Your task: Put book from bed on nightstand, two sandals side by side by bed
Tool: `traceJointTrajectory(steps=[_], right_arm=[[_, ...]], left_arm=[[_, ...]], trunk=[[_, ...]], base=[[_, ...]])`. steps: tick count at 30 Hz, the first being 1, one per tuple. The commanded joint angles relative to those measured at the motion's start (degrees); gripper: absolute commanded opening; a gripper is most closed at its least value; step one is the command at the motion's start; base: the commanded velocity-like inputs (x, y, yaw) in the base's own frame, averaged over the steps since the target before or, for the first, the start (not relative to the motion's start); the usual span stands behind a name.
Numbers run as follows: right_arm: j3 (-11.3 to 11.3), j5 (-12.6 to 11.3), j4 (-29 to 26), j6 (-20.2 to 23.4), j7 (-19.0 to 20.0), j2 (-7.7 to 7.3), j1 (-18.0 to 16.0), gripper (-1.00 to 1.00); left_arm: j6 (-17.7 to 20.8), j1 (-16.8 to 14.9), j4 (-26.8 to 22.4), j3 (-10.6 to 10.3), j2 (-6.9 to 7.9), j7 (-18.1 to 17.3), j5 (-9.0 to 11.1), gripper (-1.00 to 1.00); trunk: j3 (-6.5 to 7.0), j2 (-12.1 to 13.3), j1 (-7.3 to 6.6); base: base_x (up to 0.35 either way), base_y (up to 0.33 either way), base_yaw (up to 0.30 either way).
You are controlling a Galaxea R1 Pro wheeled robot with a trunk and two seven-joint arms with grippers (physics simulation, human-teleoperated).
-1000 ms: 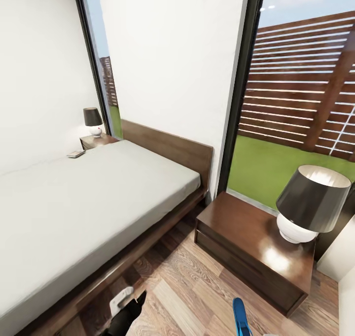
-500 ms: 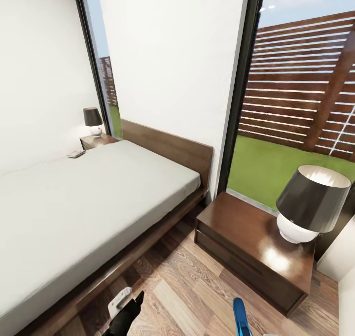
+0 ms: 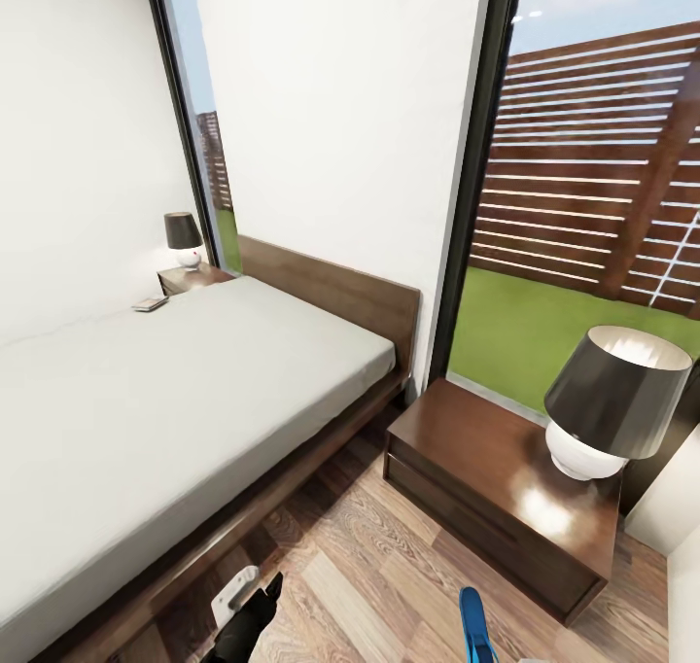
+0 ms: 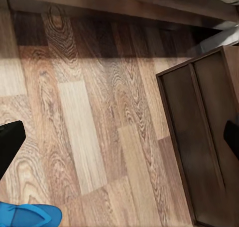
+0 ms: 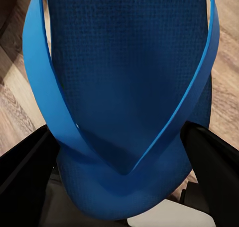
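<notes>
R tool point(image 5: 122, 187) pinching blue sandal point(image 5: 124, 82); L tool point(image 4: 119, 137) spread, empty. Step: carrying sandal. Next: set on floor point(image 3: 369, 566) by bed point(image 3: 175, 391).

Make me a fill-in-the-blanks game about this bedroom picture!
1. The sandal between the right gripper fingers is coloured ____.
2. A lamp stands on the near ____.
3. The mattress on the bed is light ____.
4. The floor is made of ____ planks.

Missing words: blue; nightstand; grey; wood
</notes>
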Motion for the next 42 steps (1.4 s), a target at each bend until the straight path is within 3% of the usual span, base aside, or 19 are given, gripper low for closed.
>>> traceJointTrajectory(steps=[1, 17, 20, 22, 24, 28, 29, 31, 37, 42], right_arm=[[0.48, -0.44, 0.26, -0.46, 0.28, 0.01, -0.10, -1.00], [0.41, -0.32, -0.60, -0.80, -0.07, -0.02, -0.10, -1.00], [0.40, -0.24, -4.49, -0.59, -0.14, 0.00, -0.16, -1.00], [0.40, -0.20, -11.78, -0.07, -0.37, 0.16, -0.18, -1.00], [0.39, -0.17, -16.78, 0.19, -2.52, 1.44, -0.18, -1.00], [0.39, 0.05, -21.28, 0.95, -11.68, 7.89, -0.24, -1.00], [0.39, 0.10, -22.03, 1.18, -12.76, 8.60, -0.25, -1.00], [0.39, 0.15, -25.37, 2.53, -14.04, 9.41, -0.27, -1.00], [0.53, 0.17, -36.33, 10.58, -14.62, 9.67, -0.27, -1.00], [0.69, 0.29, -38.47, 12.05, -14.80, 9.89, -0.27, -1.00]], left_arm=[[0.04, -0.04, 0.04, 0.24, -0.05, -0.49, 0.60, 1.00], [0.17, -0.04, 0.00, 0.31, 0.03, -0.49, 0.60, 1.00], [0.20, -0.04, 0.01, 0.28, 0.03, -0.49, 0.60, 1.00], [0.22, -0.04, 0.01, 0.28, 0.03, -0.49, 0.62, 1.00], [0.22, -0.04, 0.01, 0.29, 0.03, -0.49, 0.64, 1.00], [0.30, -0.04, 0.02, 0.26, 0.03, -0.49, 0.64, 1.00], [0.30, -0.04, 0.02, 0.25, 0.02, -0.49, 0.63, 1.00], [0.31, -0.04, 0.01, 0.20, -0.01, -0.49, 0.64, 1.00], [0.31, -0.04, 0.09, 0.16, -0.05, -0.55, 0.69, 1.00], [0.35, -0.04, 0.09, 0.08, -0.05, -0.53, 0.66, 1.00]], trunk=[[-0.05, -0.03, 0.00], [-0.05, -0.03, 0.00], [-0.05, -0.03, 0.00], [-0.05, -0.03, 0.00], [-0.05, -0.03, 0.00], [-0.05, -0.03, 0.00], [-0.05, -0.03, 0.00], [-0.05, -0.03, 0.00], [-0.05, -0.03, 0.00], [-0.05, -0.03, 0.00]], base=[[0.000, 0.000, 0.000], [0.000, 0.000, 0.000], [0.000, 0.000, 0.000], [0.000, 0.000, 0.000], [0.000, 0.000, 0.000], [0.000, 0.000, 0.000], [0.000, 0.000, 0.000], [0.000, 0.000, 0.000], [0.000, 0.000, 0.000], [0.000, 0.000, 0.000]])
